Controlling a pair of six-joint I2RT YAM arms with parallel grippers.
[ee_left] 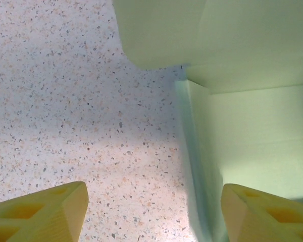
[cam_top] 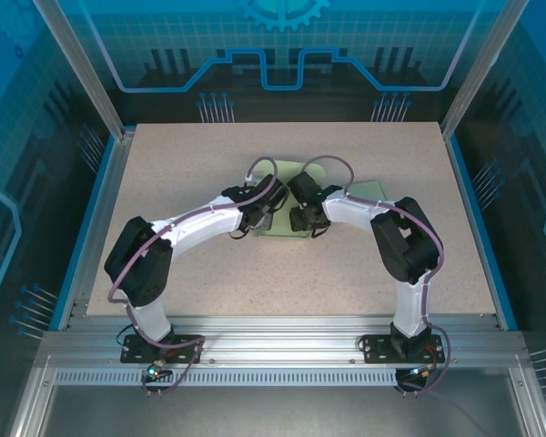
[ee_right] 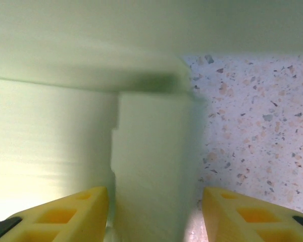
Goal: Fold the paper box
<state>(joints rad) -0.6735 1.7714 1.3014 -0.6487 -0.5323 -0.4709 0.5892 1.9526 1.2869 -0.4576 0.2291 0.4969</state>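
Lying flat-bottomed near the middle of the table (cam_top: 209,164), slightly to the far side, the pale green paper box (cam_top: 364,191) is partly covered by both arms, which bend inward and meet over it. The left gripper (ee_left: 154,194) hangs at the box's left side with its yellow fingers (ee_left: 55,206) spread wide, released and grasping nothing. One finger is over the speckled tabletop and the other over the box, with an upright box wall (ee_left: 192,151) between them. The right gripper (ee_right: 154,196) is at the box's near right part, its jaws parted. A raised flap (ee_right: 151,151) stands between them, with a sliver of space on the right side, so it looks let go rather than pinched.
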